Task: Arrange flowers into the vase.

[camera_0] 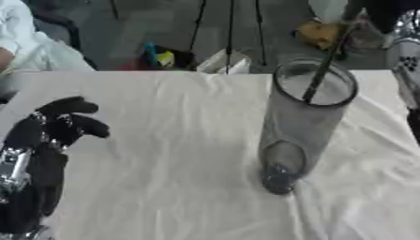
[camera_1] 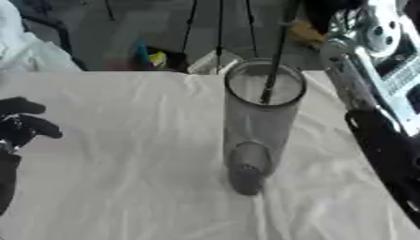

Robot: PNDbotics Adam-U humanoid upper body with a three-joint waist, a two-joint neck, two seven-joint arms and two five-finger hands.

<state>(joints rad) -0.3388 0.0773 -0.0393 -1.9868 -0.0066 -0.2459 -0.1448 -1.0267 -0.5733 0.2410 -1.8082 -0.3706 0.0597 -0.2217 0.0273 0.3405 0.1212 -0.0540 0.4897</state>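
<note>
where the white cloth (camera_0: pixel 164 154) reaches the table's left edge, the left hand (camera_0: pixel 57 124) rests idle, its dark fingers curled inward around nothing, well apart from the vase. beyond the table's far edge, left of centre, sit a blue stick and something yellow (camera_0: pixel 167 58) on the dark floor, with thin black legs (camera_0: pixel 230 28) rising behind them. right of centre the clear glass vase (camera_0: pixel 299 124) stands upright on the cloth, and a dark flower stem (camera_0: pixel 324 70) leans in through its mouth, its lower end inside the glass. the stem climbs out of view above the rim. at the far right the right arm (camera_1: pixel 373 70) comes down from the upper corner; whether its hand is spread or pinching the stem cannot be told
</note>
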